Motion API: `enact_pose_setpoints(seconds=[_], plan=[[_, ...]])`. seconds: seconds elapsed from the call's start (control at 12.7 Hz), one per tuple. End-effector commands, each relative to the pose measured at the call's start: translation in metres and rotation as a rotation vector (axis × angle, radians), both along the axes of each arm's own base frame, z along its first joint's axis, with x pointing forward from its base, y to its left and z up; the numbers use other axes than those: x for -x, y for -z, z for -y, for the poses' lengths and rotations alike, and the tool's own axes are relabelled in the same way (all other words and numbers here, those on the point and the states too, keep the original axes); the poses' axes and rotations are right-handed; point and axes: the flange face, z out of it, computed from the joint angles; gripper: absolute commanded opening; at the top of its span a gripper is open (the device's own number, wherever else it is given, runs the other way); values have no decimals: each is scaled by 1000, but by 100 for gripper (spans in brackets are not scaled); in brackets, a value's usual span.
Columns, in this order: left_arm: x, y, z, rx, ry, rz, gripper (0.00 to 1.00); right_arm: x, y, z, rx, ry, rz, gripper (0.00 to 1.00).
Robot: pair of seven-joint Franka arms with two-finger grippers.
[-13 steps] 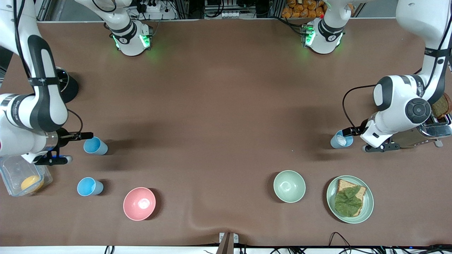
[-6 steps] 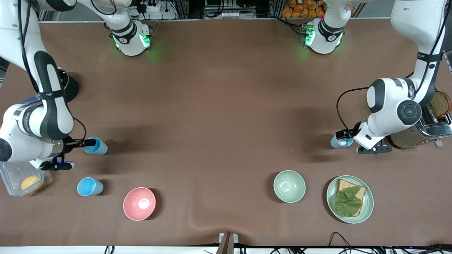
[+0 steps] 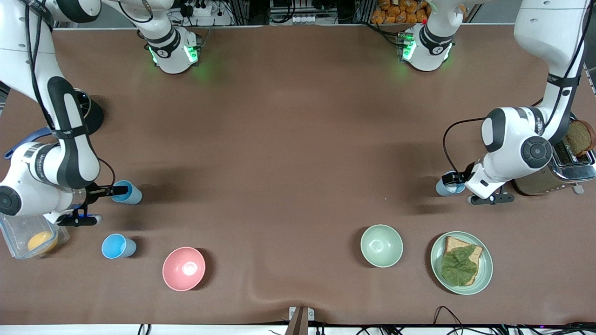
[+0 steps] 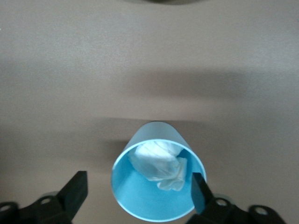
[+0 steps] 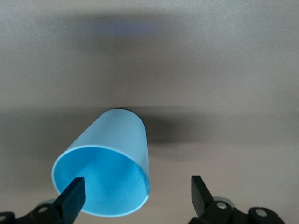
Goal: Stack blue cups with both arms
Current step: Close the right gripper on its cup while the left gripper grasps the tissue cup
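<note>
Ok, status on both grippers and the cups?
Left gripper open, one finger above the rim of the cup with tissue. Right gripper open at the empty cup. Third cup untouched. Nothing in the way.

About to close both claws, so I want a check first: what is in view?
cups: 3, blue; one at the right claw, one nearer the camera, one holding white paper at the left claw
bowls: 2, pink and pale green, near the camera
plate: 1, green, beside the green bowl; bread and leaf on it
toaster: 1, silver, left arm's end; brown slice in it
box: 1, clear, right arm's end; orange item inside
black object: 1, right arm's end
claws: 2, black, left and right, both open above a cup
</note>
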Motion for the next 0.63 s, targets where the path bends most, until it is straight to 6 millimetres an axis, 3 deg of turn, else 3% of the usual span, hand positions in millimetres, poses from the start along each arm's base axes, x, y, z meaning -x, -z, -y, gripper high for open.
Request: enact_pose_setpoints(seconds=[0.0, 0.08, 0.16, 0.24, 0.39, 0.47, 0.55], plan=[[-2, -1, -9, 23, 15, 12, 90, -7, 12, 4, -11, 0, 31, 97], [-2, -1, -11, 24, 15, 12, 81, -7, 13, 3, -11, -2, 34, 59], [-1, 1, -11, 24, 15, 8, 68, -7, 16, 1, -13, -3, 33, 13], [-1, 6, -11, 24, 15, 0, 50, -7, 16, 3, -13, 0, 33, 0], [-2, 6, -11, 24, 15, 3, 10, -6, 18, 4, -19, 5, 31, 0], [-2, 6, -11, 25, 14, 3, 0, -6, 17, 3, -29, 14, 33, 0], [-2, 5, -12, 36, -1, 6, 0, -6, 17, 3, -32, 17, 32, 0]])
